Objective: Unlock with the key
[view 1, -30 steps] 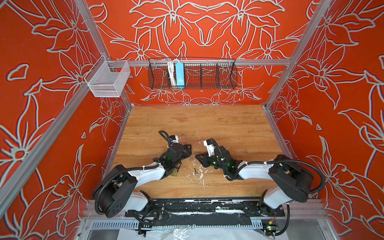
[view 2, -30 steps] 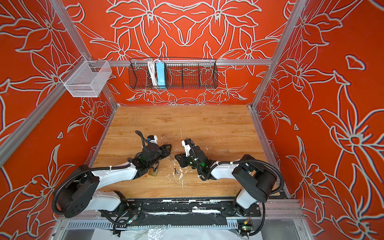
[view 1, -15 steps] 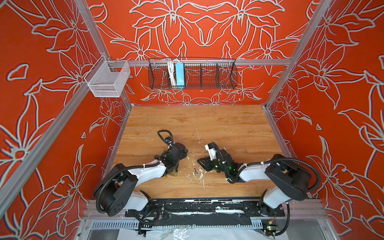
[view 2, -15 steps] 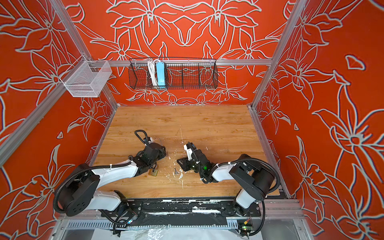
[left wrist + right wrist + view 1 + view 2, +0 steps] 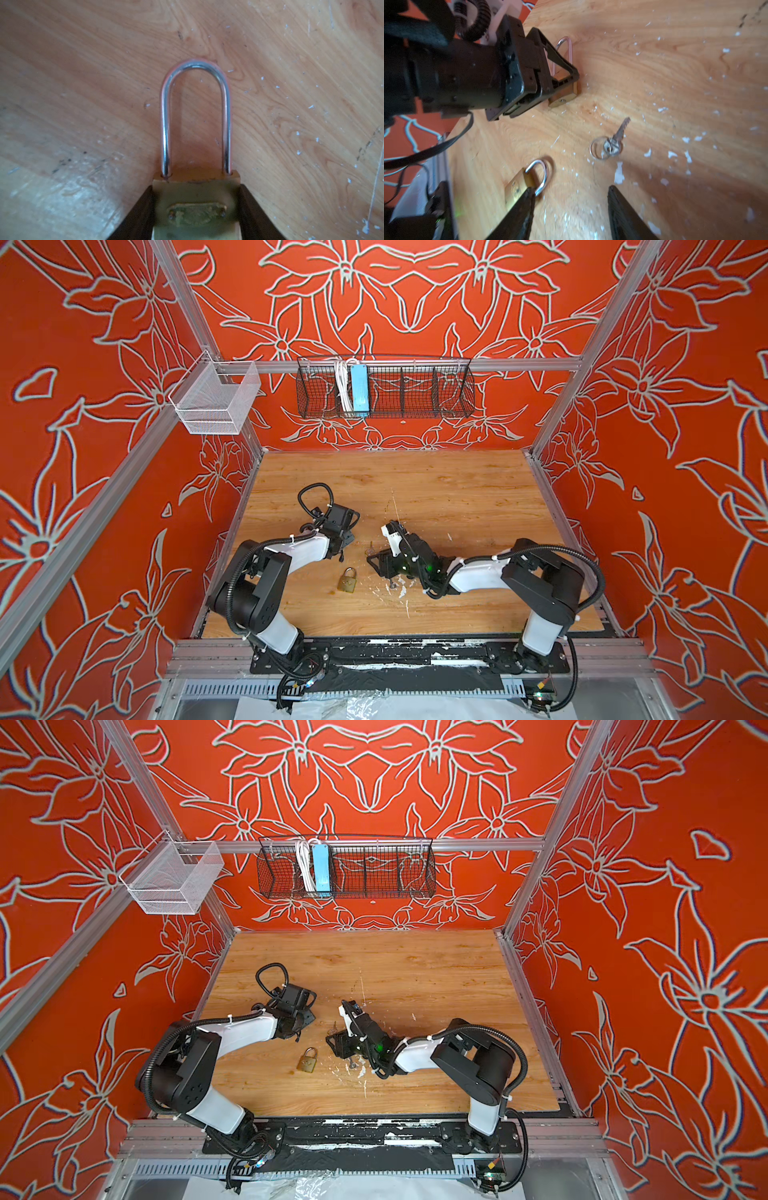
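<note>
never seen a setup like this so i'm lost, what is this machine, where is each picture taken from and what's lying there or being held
It is a robot with two arms mounted at the near edge of a wooden table. Each arm ends in a two-fingered pincer. The two wide pictures come from one camera head above, looking down. The two close-ups come from small cameras on the arms' wrists, looking along the fingers. The left pincer is closed on the brass body of a long padlock. The right pincer is open and empty. Loose on the table lie a small padlock and a key on a ring.
</note>
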